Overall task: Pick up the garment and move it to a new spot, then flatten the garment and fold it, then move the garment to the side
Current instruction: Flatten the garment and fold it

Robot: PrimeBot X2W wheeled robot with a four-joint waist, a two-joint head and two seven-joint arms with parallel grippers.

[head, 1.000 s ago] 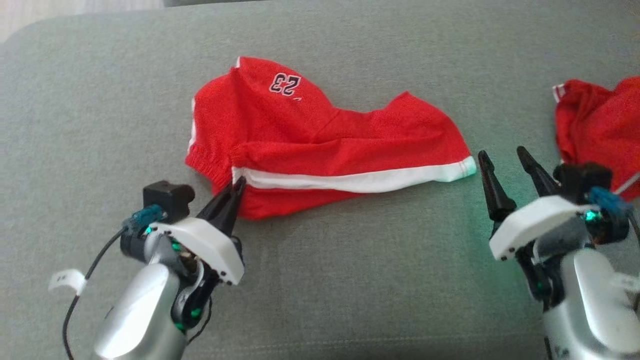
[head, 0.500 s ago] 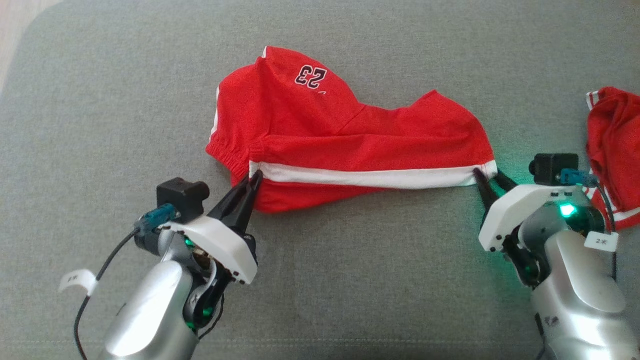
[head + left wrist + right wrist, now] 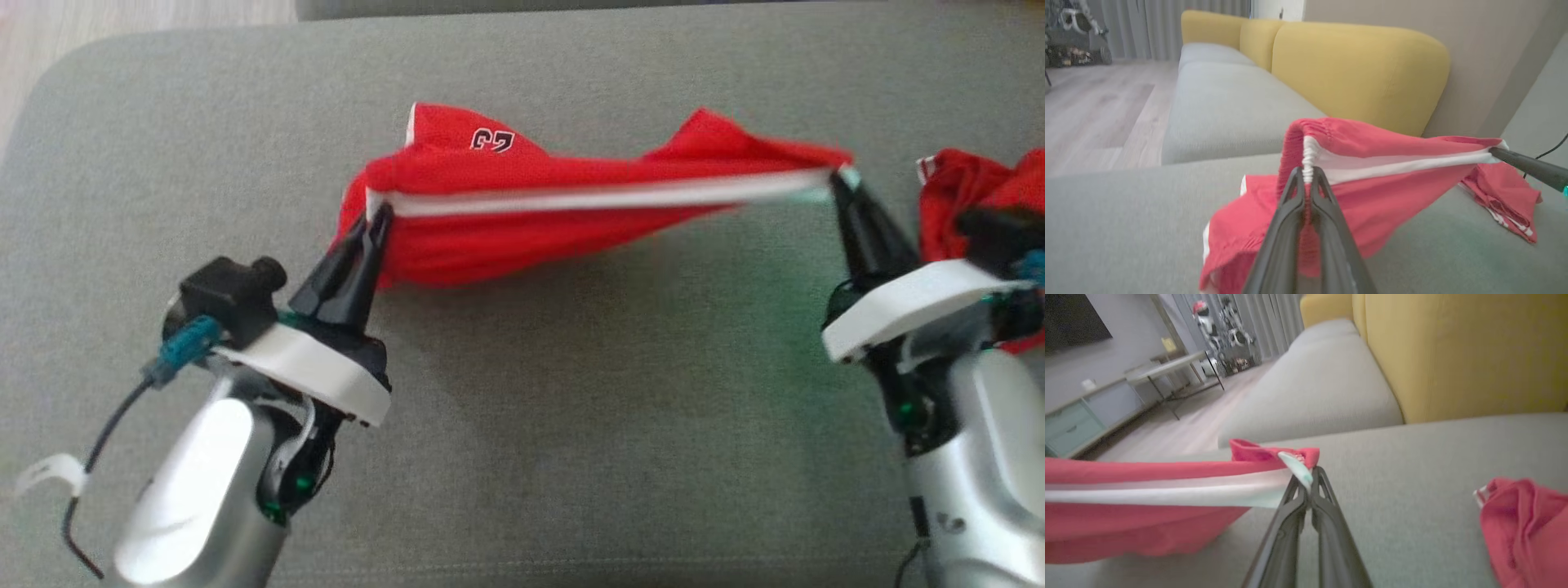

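The garment [image 3: 522, 220] is a pair of red shorts with a white side stripe and a dark number print, stretched and lifted above the grey cushion [image 3: 571, 425]. My left gripper [image 3: 377, 214] is shut on its elastic waistband end; the left wrist view shows the waistband [image 3: 1306, 159] pinched between the fingertips. My right gripper [image 3: 839, 175] is shut on the hem end of the stripe, seen pinched in the right wrist view [image 3: 1306, 477]. The stripe runs taut between both grippers, and the rest of the garment [image 3: 1126, 522] sags below it.
A second crumpled red garment [image 3: 971, 204] lies on the cushion at the right, just behind my right wrist, also seen as a red heap [image 3: 1523, 526]. Yellow sofa backrests [image 3: 1355, 73] rise behind the cushion. Wooden floor [image 3: 1090, 110] lies beyond the left edge.
My right gripper reached the hem corner and shut on it. Both grippers then rose, lifting the garment off the cushion and pulling its stripe taut. The camera has shifted as well.
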